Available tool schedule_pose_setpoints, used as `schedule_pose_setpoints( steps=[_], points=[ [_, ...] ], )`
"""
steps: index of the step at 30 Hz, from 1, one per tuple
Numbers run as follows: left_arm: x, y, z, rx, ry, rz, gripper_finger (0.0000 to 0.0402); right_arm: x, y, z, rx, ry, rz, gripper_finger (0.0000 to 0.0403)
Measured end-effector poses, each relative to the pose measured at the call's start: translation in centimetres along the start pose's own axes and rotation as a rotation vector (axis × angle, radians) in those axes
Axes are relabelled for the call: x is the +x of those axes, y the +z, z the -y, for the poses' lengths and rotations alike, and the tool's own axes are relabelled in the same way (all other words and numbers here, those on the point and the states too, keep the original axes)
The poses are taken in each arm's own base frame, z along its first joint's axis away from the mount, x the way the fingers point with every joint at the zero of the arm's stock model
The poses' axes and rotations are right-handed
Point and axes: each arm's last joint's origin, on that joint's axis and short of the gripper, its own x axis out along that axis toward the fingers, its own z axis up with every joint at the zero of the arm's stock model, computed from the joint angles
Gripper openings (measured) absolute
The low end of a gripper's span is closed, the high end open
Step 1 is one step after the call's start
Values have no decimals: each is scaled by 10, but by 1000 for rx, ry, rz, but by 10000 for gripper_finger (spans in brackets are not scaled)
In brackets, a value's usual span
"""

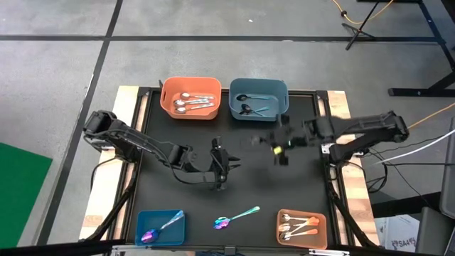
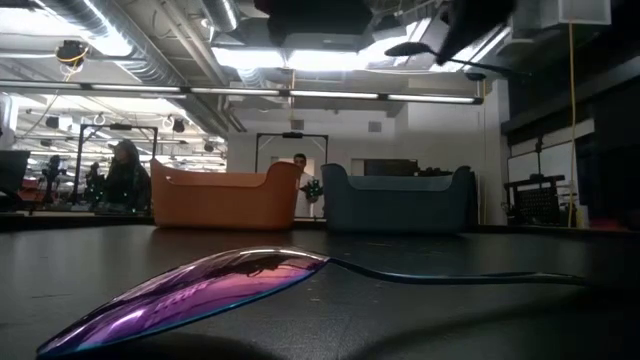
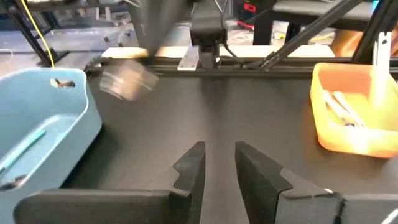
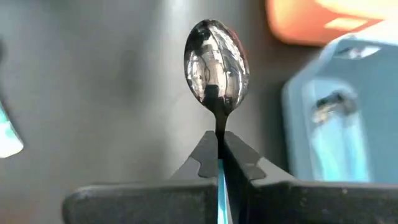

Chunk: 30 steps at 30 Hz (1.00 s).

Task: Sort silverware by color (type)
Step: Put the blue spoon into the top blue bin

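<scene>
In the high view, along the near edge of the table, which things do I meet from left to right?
Small blue bin with one purple-teal spoon → loose purple-teal spoon on the mat → small orange bin with orange-handled spoons.

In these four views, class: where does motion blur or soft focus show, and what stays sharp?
High view: the right tool is smeared by motion. Left wrist view: a blurred shape crosses the mat. Right wrist view: the black spoon is crisp, the bins behind it soft. Low view: the iridescent spoon bowl gleams under ceiling lights.
</scene>
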Motion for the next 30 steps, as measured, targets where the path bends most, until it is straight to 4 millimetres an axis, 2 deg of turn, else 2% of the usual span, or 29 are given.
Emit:
schedule_pose_setpoints(
  steps=[3,7,14,19,23,30],
  points=[
    [0,-1,1,-6,-1,-7,82,-5,9,28,-39,-51,25,1],
    [-1,-2,2,-3,-3,-14,82,-4,11,67,-83,-61,44,1],
    [-1,-1,1,-6,-2,-11,82,13,7,132,-126,-76,96,1],
    [0,-1,1,-6,-1,-12,82,43,3,173,-165,-69,127,1],
    [0,-2,1,-5,-1,-13,82,77,-8,200,-106,-38,92,1],
    [0,-2,1,-4,0,-15,82,134,-34,226,-18,24,-46,1]
  ],
)
